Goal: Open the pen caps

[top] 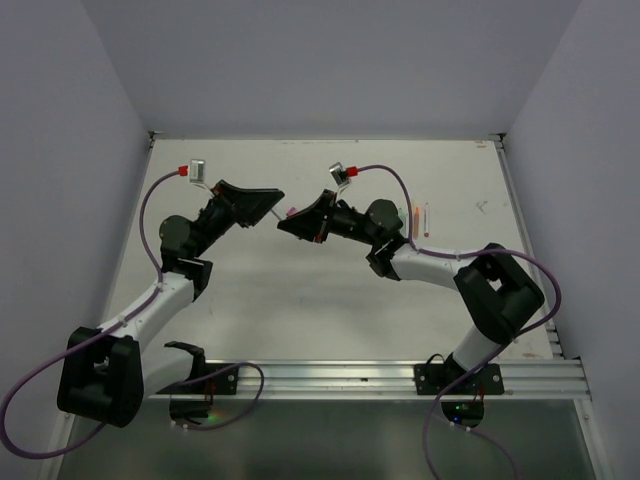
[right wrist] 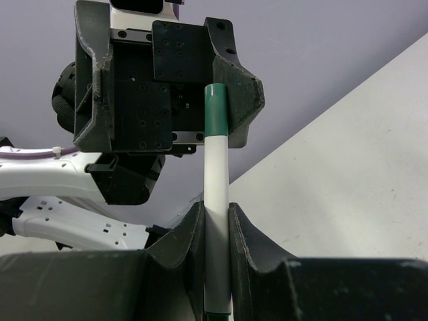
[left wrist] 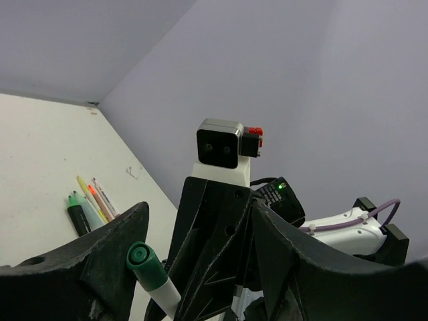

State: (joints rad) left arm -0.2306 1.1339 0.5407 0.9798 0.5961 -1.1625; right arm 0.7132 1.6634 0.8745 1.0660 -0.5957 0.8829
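My right gripper [right wrist: 216,212] is shut on the white body of a pen [right wrist: 216,175] and holds it above the table, pointing at my left gripper. The pen's dark green cap [right wrist: 215,110] is on its far end. In the left wrist view the cap [left wrist: 142,258] sits between my left gripper's [left wrist: 199,224] wide-open jaws, close to one finger [left wrist: 100,264]. In the top view the two grippers, left [top: 266,201] and right [top: 292,224], meet tip to tip over the middle of the table.
Several more pens [left wrist: 88,206] lie together on the white table, right of centre in the top view [top: 420,218]. A small pink bit [top: 290,211] shows at the right gripper's tip. Walls stand close on three sides.
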